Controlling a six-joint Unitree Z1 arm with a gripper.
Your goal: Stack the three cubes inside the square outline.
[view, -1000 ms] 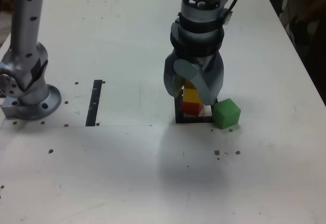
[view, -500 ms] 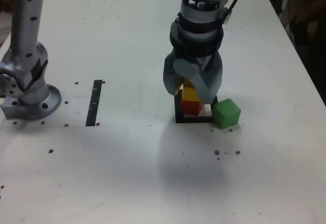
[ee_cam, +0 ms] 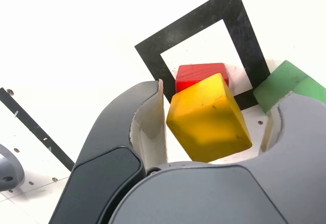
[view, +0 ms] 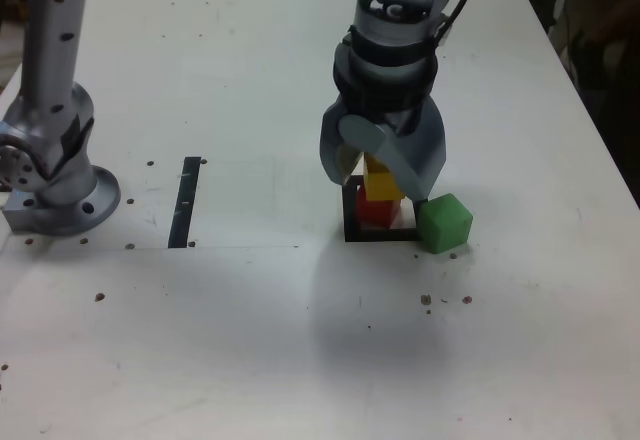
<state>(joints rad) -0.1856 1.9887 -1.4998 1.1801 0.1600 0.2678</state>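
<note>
The yellow cube sits on the red cube inside the square outline (gaps show beside both gripper jaws); the green cube lies just outside the outline's edge.

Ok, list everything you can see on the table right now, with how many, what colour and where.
Red cube: one, red, inside the square outline, at the bottom of the stack.
Yellow cube: one, yellow, on top of the red cube, between the open jaws with a gap on each side in the wrist view.
Green cube: one, green, on the table at the outline's corner, on the exterior view's right.
Square outline: one, black frame with white centre, mid-table.
Black strip: one, black, flat on the table, to the exterior view's left of the outline.
Table: one, white, speckled with small dark marks.
Arm base: one, silver, exterior view's left edge.
Gripper: one, grey, open around the yellow cube.
</note>
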